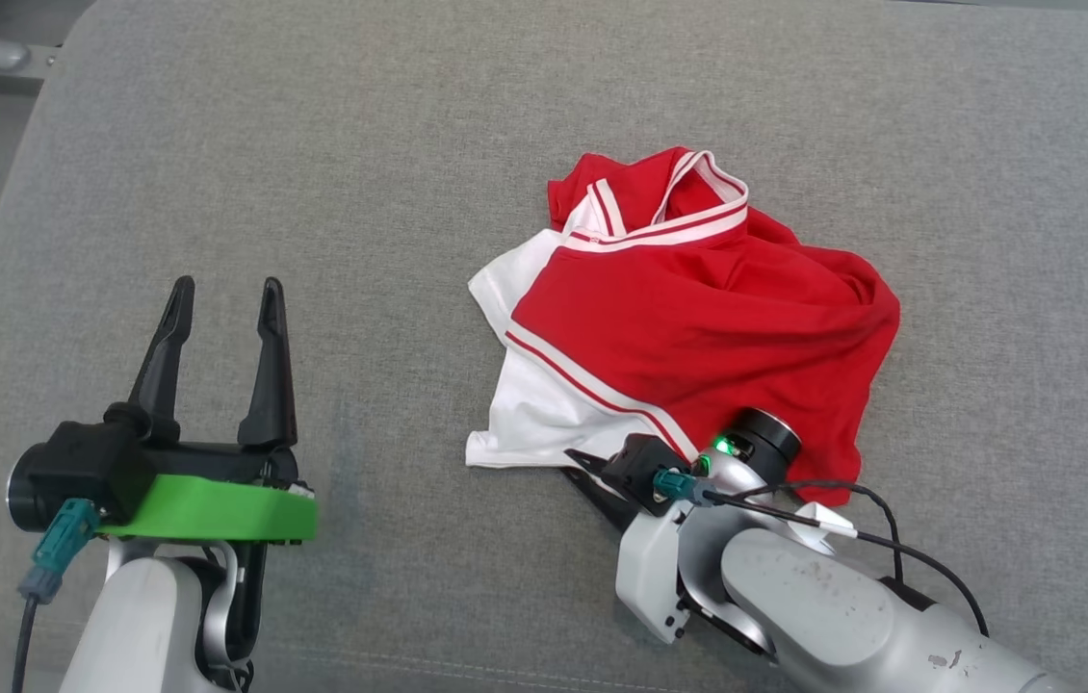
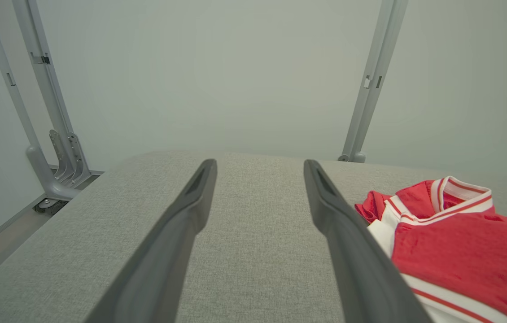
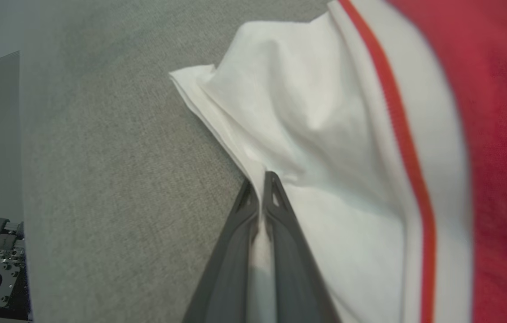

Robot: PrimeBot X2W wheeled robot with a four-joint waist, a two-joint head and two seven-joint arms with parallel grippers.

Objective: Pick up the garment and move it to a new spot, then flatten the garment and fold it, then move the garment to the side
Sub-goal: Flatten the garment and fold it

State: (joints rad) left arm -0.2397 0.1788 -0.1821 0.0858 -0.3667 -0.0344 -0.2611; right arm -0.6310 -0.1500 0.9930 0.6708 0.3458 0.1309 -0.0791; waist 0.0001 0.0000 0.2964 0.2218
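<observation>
**Garment pinched at its white edge by the right tool**

Head view: The garment (image 1: 698,318), red with white panels and striped trim, is seen crumpled on the grey fabric-covered desk (image 1: 409,144), right of the middle. The right tool (image 1: 575,459) is laid low against the near edge of the heap, where the white cloth ends, with its dark fingers pressed together. The left tool (image 1: 227,286) is held well apart from the garment, off to its left. Its fingers are spread and nothing is held between them.

Left wrist view: The left tool (image 2: 259,165) is shown released, its two fingers set wide over bare desk (image 2: 253,251). The garment (image 2: 460,242) is seen on the right, partly hidden behind the right-hand finger.

Right wrist view: The right tool (image 3: 260,179) is clenched on the garment (image 3: 325,134), and a fold of white cloth is pinched between its two fingers. The white panel is spread above and to the right of the fingertips, bordered by a red stripe. Blurred red cloth is seen at the right edge. Grey desk (image 3: 123,179) is seen to the left of the fingers.
</observation>
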